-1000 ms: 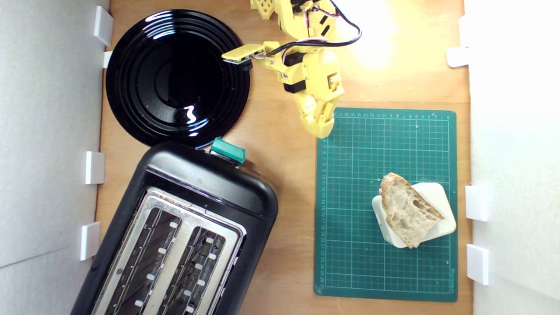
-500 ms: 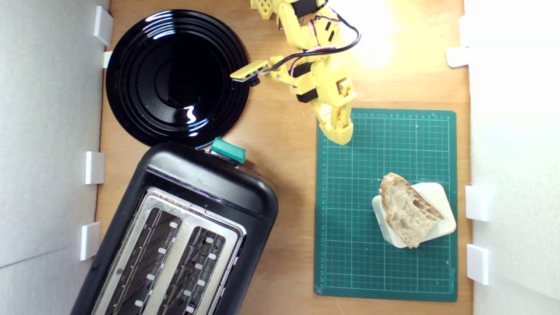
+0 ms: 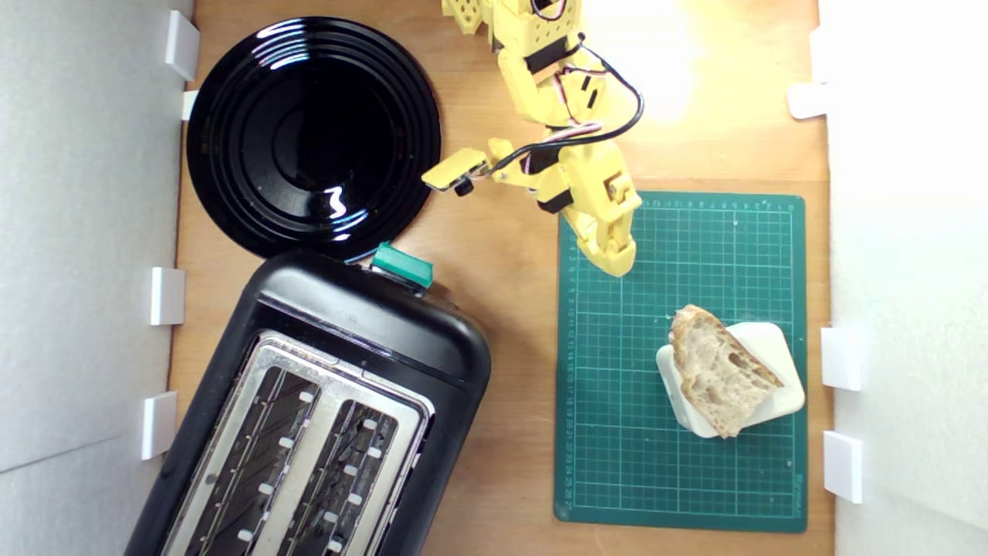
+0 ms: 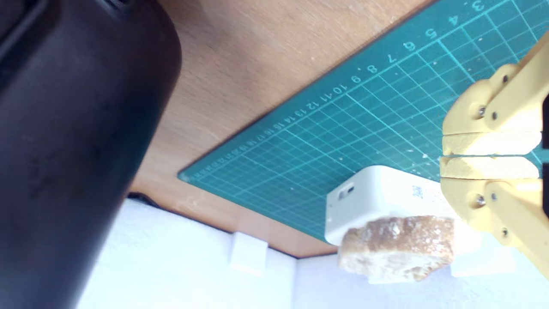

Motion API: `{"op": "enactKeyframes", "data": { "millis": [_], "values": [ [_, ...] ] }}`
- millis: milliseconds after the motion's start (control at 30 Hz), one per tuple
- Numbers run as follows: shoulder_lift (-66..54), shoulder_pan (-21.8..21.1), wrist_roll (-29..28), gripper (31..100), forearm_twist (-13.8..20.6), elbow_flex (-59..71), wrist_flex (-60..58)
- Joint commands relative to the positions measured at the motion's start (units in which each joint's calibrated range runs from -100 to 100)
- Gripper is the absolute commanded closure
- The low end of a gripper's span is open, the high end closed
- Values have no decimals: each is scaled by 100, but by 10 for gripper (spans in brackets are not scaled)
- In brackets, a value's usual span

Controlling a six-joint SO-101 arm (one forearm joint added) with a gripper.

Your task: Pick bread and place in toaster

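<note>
Exterior view: wooden table (image 3: 502, 324), white walls (image 3: 85, 309) around.
Gripper (image 3: 617, 262), jaws together, hovers over green mat (image 3: 617, 432); bread (image 3: 718, 369) at five o'clock.

Yellow arm angled down, claw (image 3: 617, 262) (image 4: 446, 155) empty, its two jaws pressed together.

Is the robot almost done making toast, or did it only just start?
Only just started. Nothing is done yet: the bread lies on a cream block on the green mat. The claw is shut, holding nothing, above the mat's corner, apart from the bread. Left to do: grab the bread and drop it into the toaster, whose slots look empty.
</note>
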Motion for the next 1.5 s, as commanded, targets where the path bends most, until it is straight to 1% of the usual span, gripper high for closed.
{"op": "enactKeyframes", "data": {
  "millis": [0, 67, 133, 267, 367, 533, 600, 633, 867, 933, 1033, 1100, 1167, 1367, 1467],
  "values": [
    [126, -94, 34, 880, -3, -292, -564],
    [226, -94, 34, 833, 6, -346, -658],
    [243, -102, 34, 802, 15, -355, -675],
    [401, -102, 34, 772, 15, -355, -991],
    [659, -102, 34, 749, -57, -401, -1298],
    [983, -102, 34, 699, -57, -746, -1332],
    [1116, -102, 40, 664, -39, -882, -1332],
    [1175, -102, 40, 631, -48, -936, -1332],
    [1225, -142, 40, 472, -12, -982, -1332],
    [1225, -207, 40, 450, -48, -982, -1341],
    [1225, -207, 50, 412, 6, -982, -1486],
    [1233, -215, 223, 379, 6, -982, -1494],
    [1233, -215, 280, 362, 6, -973, -1494],
    [1241, -215, 280, 366, -3, -982, -1503],
    [1316, -279, 286, 364, -3, -982, -1648]
  ]
}}
